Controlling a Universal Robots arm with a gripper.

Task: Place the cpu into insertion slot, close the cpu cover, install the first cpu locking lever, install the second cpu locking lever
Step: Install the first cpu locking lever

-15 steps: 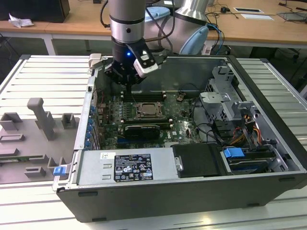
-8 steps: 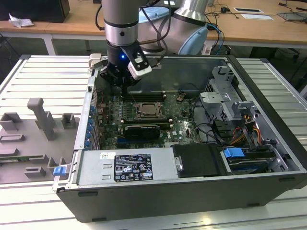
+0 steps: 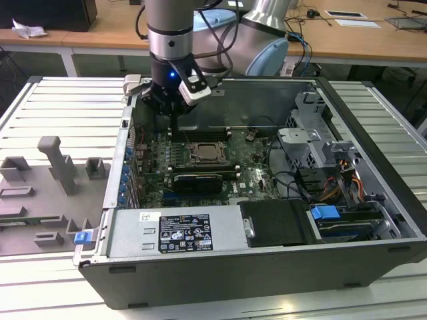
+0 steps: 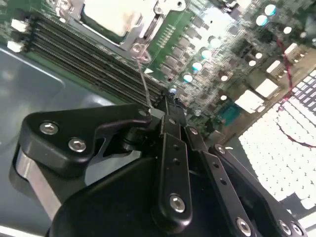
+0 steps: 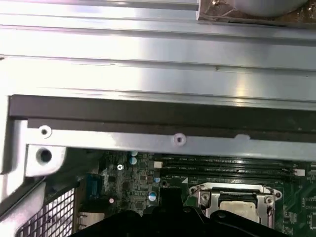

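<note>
I see my claw (image 4: 165,106) closed together, holding nothing, beside the locking lever (image 4: 144,79); cpu (image 3: 207,153) sits under the cpu cover (image 5: 236,197). I'd press squarely.

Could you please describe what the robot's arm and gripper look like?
The arm is a silvery-grey metal cylinder with a pale blue joint cap and black cables. Its black gripper carries a lit blue light and a white block; the second wrist view shows black screwed linkages.
</note>
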